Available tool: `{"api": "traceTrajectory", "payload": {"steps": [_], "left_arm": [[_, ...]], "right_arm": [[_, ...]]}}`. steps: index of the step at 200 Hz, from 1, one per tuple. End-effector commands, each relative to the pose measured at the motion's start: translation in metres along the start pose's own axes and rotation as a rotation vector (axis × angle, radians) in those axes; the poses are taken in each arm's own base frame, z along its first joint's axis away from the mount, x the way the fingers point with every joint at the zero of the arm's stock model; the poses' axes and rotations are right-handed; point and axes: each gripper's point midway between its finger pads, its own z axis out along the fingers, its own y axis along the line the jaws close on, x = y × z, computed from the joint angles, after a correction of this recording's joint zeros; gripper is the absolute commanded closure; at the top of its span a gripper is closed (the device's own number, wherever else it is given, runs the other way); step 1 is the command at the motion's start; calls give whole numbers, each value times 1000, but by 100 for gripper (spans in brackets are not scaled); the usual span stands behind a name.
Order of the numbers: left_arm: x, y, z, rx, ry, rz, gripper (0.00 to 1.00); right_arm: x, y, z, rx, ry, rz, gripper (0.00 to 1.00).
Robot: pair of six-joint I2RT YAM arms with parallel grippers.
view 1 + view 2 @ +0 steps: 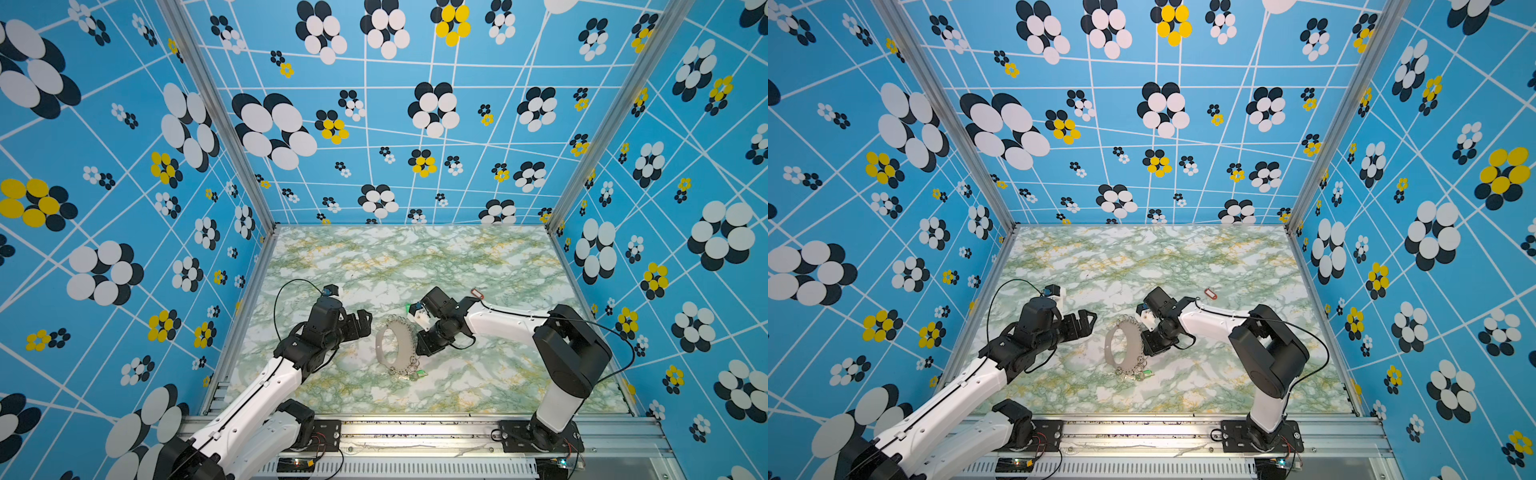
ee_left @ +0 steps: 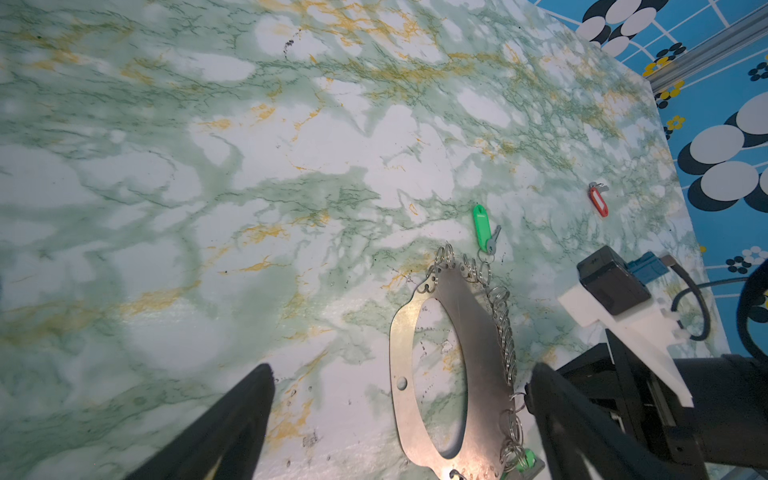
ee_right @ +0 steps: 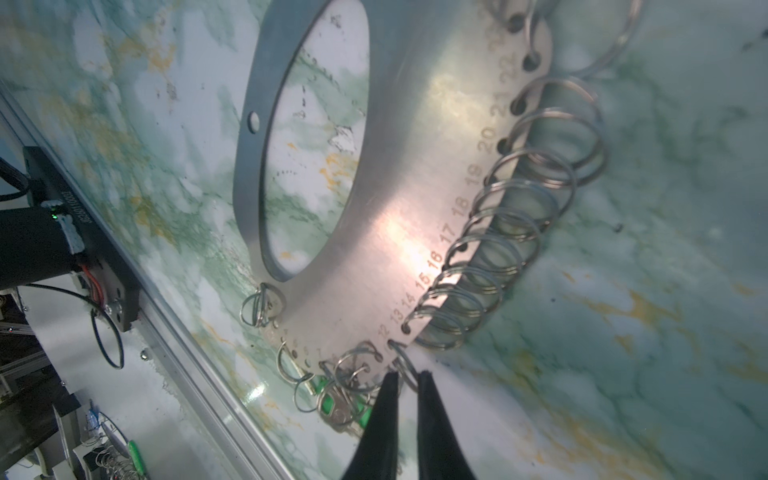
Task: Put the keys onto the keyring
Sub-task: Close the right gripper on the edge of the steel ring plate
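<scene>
Worktop (image 1: pixel 365 266): green-veined, marble-patterned surface carrying all the task's things.
Keyring (image 3: pixel 399 199): flat grey crescent plate with numbered holes. It lies flat near the middle of the worktop, somewhat toward the front edge. Its outer edge, lined with wire rings, faces the worktop's right edge.
Right gripper (image 3: pixel 409 376): fingertips nearly together on one wire ring (image 3: pixel 400 353) near the plate's front end, by the numeral 12. The wire passes between the two tips.
Left gripper (image 1: pixel 365 323): jaws wide apart and holding nothing, just beside the plate's thin inner side and not touching it.
Red-tagged key (image 1: pixel 477 294): loose on the worktop toward the right edge, well apart from the plate.
Green-tagged keys: one (image 2: pixel 481 227) lies at the plate's far end, touching a ring there. Another (image 3: pixel 328 405) lies among the rings at the front end.
Step in hand: judged to be securing a ring so that a key can be threaded onto it.
Next move: the pinched ring probably needs steadying or lifting clear of its neighbours while the red-tagged key is fetched. The key's small hole and the ring's split will call for fine alignment.
Hidden or unclear:
- How firmly the ring is pinched cannot be told.
- Whether either green-tagged key is truly threaded cannot be told.
- In both top views the right fingertips are covered by the gripper's own body.
- The left wrist view cuts off the plate's front end.
</scene>
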Motion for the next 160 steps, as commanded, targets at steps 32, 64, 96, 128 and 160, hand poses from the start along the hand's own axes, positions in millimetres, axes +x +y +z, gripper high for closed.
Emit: {"api": "traceTrajectory", "payload": {"steps": [32,64,96,128,160], "left_arm": [[-10,-5,-8,1,-32,15,3],[-11,-6,-8,2,-32,16,2],[-11,-5,-8,-2,-34,19,2],[-11,-6,-8,-1,-33,17,3],[-11,-5,-8,-2,-34,17,2]], "right_arm": [[4,-4,5,3,5,-6,90],[6,-12,8,33,12,1,82],[5,-12,10,23,15,6,75],[7,-7,15,-13,35,8,74],[7,-3,15,-42,38,3,75]]}}
